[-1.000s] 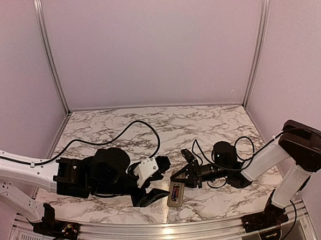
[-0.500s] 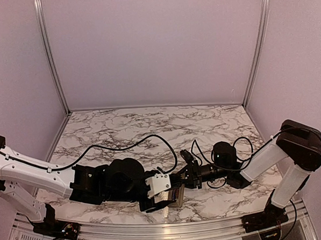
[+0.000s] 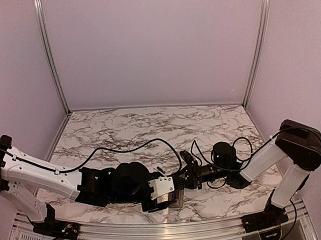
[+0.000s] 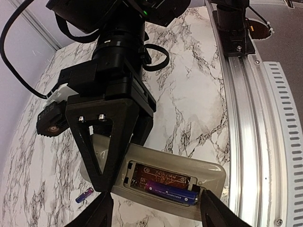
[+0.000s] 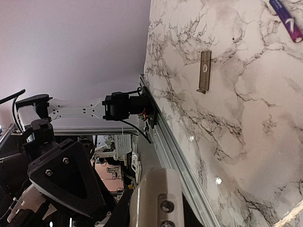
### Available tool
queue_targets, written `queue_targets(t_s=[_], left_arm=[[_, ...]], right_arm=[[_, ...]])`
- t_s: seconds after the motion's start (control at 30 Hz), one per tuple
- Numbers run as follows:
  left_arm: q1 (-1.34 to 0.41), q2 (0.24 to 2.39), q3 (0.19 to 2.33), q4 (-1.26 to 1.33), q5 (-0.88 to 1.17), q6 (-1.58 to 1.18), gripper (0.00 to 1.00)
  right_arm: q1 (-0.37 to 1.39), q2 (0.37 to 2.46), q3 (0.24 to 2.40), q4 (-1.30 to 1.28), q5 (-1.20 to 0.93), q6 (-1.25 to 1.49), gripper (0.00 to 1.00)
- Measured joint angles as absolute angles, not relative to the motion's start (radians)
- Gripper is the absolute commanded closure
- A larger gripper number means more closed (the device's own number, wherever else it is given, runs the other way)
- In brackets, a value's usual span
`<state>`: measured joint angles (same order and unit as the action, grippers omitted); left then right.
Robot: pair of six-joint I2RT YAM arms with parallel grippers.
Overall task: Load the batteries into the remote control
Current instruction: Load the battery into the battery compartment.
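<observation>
Tan-grey back upward, the remote control [image 4: 210, 172] hangs above the marble table [image 4: 189, 94] between the spread fingers of the left gripper [image 4: 155, 209]. Its recess is open, with one purple battery [image 4: 171, 193] seated inside. The right gripper [image 4: 122, 163] pinches the remote's far end, and its black wrist and cables crowd the space just ahead of the left gripper. A loose battery [image 4: 84, 195] lies just beside one left finger. A tan cover piece [image 5: 204, 71] lies well apart from the right gripper. An aluminium rail [image 4: 246, 118] runs near the remote's other end.
</observation>
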<state>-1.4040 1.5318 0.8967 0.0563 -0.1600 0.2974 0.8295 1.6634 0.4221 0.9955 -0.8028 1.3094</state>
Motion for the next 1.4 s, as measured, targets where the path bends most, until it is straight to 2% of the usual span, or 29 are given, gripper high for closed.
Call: queue_targets(t_s=[0.53, 0.77, 0.97, 1.23, 1.4], left_arm=[[-1.405, 1.574, 0.919, 0.056, -0.22, 0.295, 0.36], [-1.405, 1.572, 0.919, 0.056, -0.209, 0.282, 0.31], [-1.405, 1.52, 0.883, 0.08, -0.162, 0.269, 0.31], [-1.405, 1.438, 0.825, 0.115, -0.084, 0.324, 0.51], [-1.406, 1.441, 0.832, 0.11, -0.05, 0.389, 0.69]], right_arm=[[0.83, 1.663, 0.422, 0.996, -0.802, 1.309, 1.0], [0.83, 1.663, 0.422, 0.995, -0.803, 1.309, 1.0], [0.83, 1.663, 0.422, 0.994, -0.803, 1.306, 1.0], [0.83, 1.663, 0.422, 0.992, -0.803, 1.304, 1.0], [0.831, 1.663, 0.425, 0.985, -0.804, 1.301, 1.0]])
